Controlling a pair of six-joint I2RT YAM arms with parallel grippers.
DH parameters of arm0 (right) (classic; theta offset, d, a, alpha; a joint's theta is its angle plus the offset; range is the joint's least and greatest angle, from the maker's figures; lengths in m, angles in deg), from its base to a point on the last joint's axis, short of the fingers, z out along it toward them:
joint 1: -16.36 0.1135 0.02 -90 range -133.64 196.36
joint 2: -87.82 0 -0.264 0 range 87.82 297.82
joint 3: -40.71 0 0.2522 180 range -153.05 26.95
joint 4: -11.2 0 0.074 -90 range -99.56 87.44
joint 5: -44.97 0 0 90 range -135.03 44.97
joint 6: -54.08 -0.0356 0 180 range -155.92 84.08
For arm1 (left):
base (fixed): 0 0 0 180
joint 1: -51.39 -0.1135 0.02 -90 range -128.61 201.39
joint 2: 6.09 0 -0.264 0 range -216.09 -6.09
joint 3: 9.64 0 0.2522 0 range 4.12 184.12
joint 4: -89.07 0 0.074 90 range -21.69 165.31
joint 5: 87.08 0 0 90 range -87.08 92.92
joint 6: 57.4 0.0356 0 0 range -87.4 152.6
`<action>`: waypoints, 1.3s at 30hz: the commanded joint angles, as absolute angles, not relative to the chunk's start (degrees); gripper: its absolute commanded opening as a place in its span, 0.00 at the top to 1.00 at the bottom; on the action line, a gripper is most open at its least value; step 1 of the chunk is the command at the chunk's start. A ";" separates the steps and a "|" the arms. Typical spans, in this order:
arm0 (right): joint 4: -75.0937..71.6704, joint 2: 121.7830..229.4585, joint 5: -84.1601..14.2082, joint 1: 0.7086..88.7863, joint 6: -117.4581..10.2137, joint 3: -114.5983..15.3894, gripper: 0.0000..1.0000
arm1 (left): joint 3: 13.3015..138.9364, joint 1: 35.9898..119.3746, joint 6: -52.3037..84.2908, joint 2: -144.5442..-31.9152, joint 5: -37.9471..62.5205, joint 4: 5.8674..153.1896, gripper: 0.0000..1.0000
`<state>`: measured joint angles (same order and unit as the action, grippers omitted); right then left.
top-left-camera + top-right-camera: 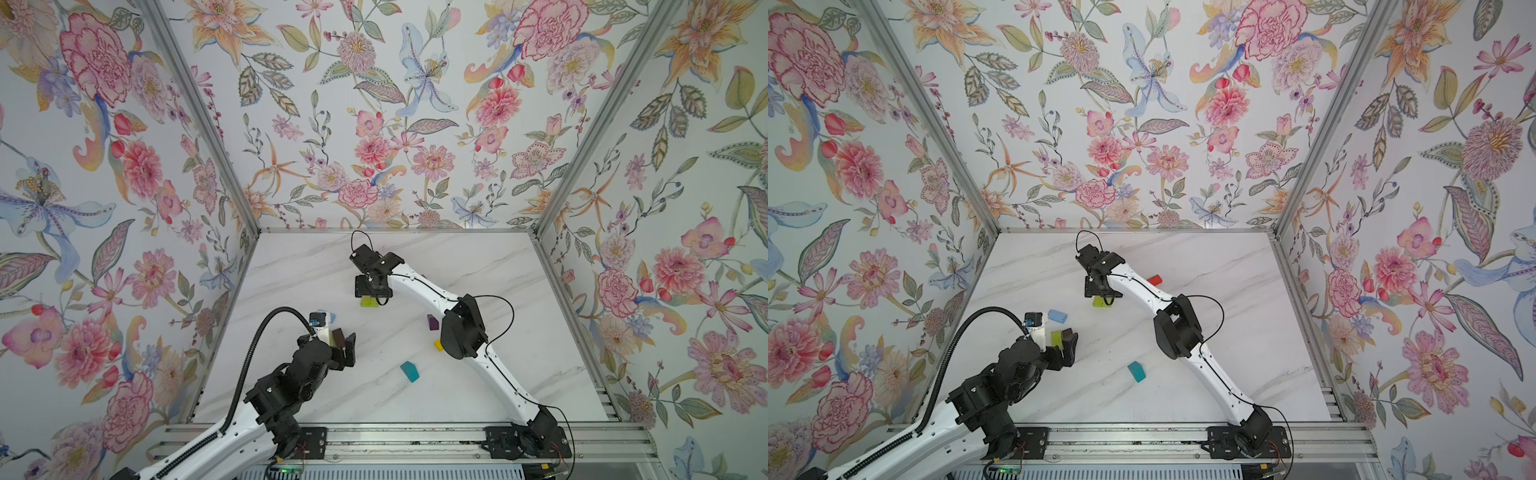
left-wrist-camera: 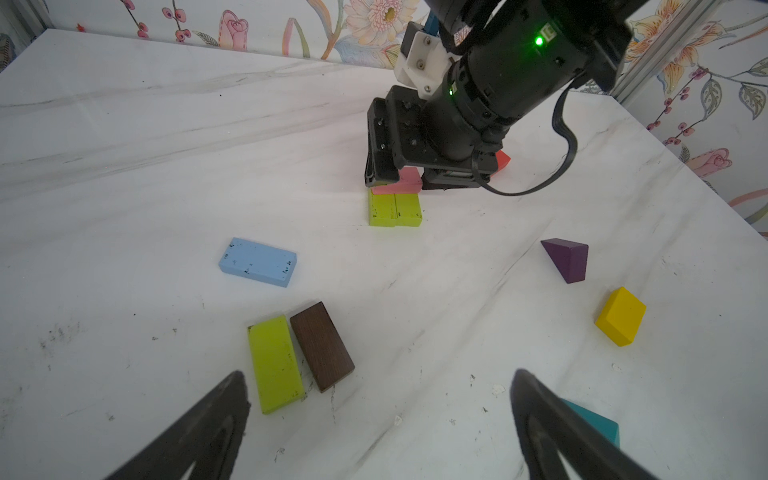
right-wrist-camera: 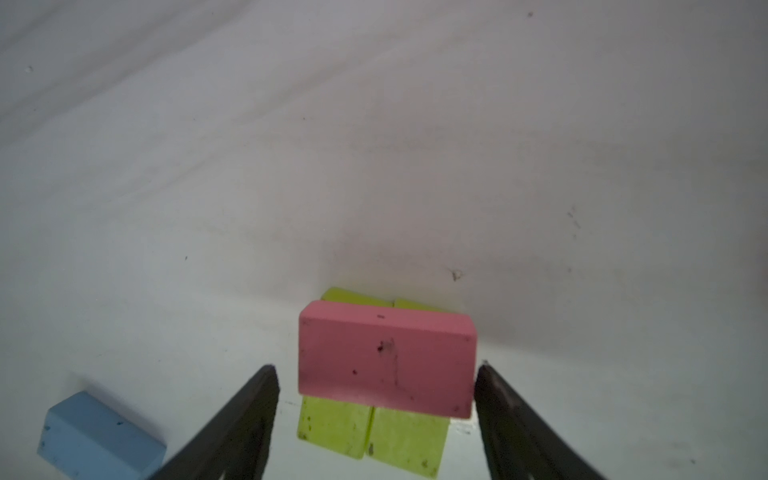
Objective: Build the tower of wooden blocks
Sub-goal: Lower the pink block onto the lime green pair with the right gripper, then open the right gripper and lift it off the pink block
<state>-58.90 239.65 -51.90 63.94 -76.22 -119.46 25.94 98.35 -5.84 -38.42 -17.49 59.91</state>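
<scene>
The tower stands mid-table as two lime green blocks (image 3: 374,432) side by side, with a pink block (image 3: 386,357) lying across them. My right gripper (image 3: 376,370) hangs over it, open, one finger on each side of the pink block with a small gap on one side. In both top views the right gripper (image 1: 371,293) hides all but a lime green edge (image 1: 369,302). My left gripper (image 2: 378,382) is open and empty, just short of a loose lime green block (image 2: 276,363) and a brown block (image 2: 322,347) lying together.
Loose on the marble table (image 1: 311,266) are a light blue block (image 2: 257,262), a purple wedge (image 2: 567,259), a yellow block (image 2: 620,316), a teal block (image 1: 409,371) and a red block (image 1: 1154,279) behind the right arm. Flowered walls enclose three sides.
</scene>
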 commanded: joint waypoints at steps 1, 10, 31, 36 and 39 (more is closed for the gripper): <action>-60.25 235.79 -51.97 64.44 -75.45 -118.39 0.23 | 25.74 98.98 -6.34 -37.73 -19.06 58.66 0.01; -60.18 235.39 -52.10 64.85 -75.47 -117.67 0.23 | 25.48 98.98 -6.25 -37.31 -18.97 58.87 0.01; -60.24 233.97 -52.71 65.50 -75.13 -116.69 0.21 | 25.09 98.97 -6.33 -36.50 -18.37 58.96 0.01; -60.22 230.88 -54.37 65.47 -74.03 -114.98 0.06 | 25.12 98.94 -6.34 -36.45 -18.53 58.92 0.01; -60.28 228.24 -55.43 65.32 -73.16 -113.50 0.01 | 25.53 98.97 -6.33 -36.74 -18.88 58.63 0.01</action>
<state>-58.92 233.11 -53.24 65.16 -74.47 -114.65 25.90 98.35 -5.84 -36.94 -17.47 59.89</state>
